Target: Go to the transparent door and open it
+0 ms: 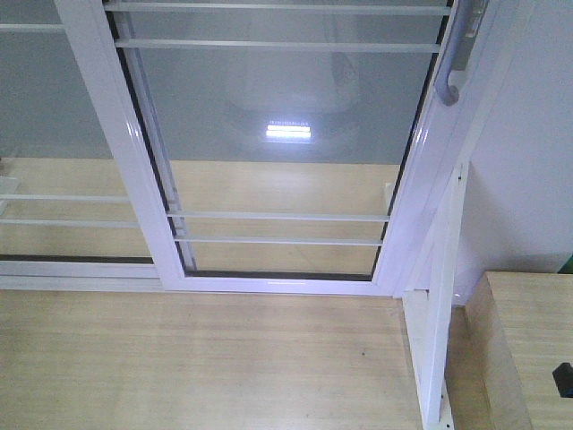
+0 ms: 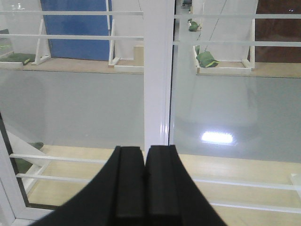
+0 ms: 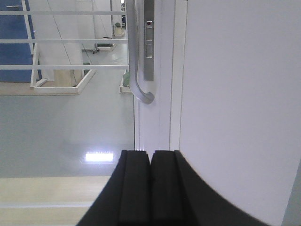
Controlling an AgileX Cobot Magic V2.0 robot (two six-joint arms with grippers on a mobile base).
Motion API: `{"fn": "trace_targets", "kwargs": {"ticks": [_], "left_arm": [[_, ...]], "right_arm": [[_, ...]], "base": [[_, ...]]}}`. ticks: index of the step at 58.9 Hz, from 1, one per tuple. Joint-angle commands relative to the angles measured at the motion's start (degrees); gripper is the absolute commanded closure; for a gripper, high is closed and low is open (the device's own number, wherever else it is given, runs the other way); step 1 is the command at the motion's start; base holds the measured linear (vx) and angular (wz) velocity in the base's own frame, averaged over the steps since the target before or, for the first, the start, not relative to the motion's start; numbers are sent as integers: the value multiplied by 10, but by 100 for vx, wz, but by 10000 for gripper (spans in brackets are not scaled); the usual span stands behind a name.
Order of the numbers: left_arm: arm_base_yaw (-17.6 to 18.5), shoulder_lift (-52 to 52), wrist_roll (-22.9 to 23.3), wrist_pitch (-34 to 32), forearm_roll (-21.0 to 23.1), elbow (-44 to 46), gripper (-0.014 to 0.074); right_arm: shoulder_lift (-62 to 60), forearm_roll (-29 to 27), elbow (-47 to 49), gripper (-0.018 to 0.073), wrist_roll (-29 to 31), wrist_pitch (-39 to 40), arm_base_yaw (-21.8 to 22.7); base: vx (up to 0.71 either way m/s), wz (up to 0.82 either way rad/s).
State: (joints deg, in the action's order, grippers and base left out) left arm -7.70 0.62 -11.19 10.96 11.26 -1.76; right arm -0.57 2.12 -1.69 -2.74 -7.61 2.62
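Left gripper: your pads are pressed together, holding nothing; white frame post straight ahead.
Right gripper: pads pressed together, holding nothing.
Transparent door: ahead of both grippers.
Handle: above your right gripper, slightly left, not touching.

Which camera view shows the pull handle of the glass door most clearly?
The right wrist view: the pull handle is close and sharp, down to its curved lower end. The front view catches only its lower part at the top edge. The left wrist view shows only frame and glass, no handle.
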Motion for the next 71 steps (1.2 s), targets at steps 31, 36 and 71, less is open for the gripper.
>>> {"fn": "trace_targets", "kwargs": {"ticks": [31,36,71], "left_arm": [[3,8,2,-46,7,-9,603],[3,8,2,-46,7,-9,603],[3,-5,2,-46,7,-9,603]], "right_arm": [[-9,3,-3,566,4,49,2],[-9,3,-3,566,4,49,2],[-1,3,-3,566,3,45,-2]], "base": [[19,-2],[11,-1],[5,-1]]}}
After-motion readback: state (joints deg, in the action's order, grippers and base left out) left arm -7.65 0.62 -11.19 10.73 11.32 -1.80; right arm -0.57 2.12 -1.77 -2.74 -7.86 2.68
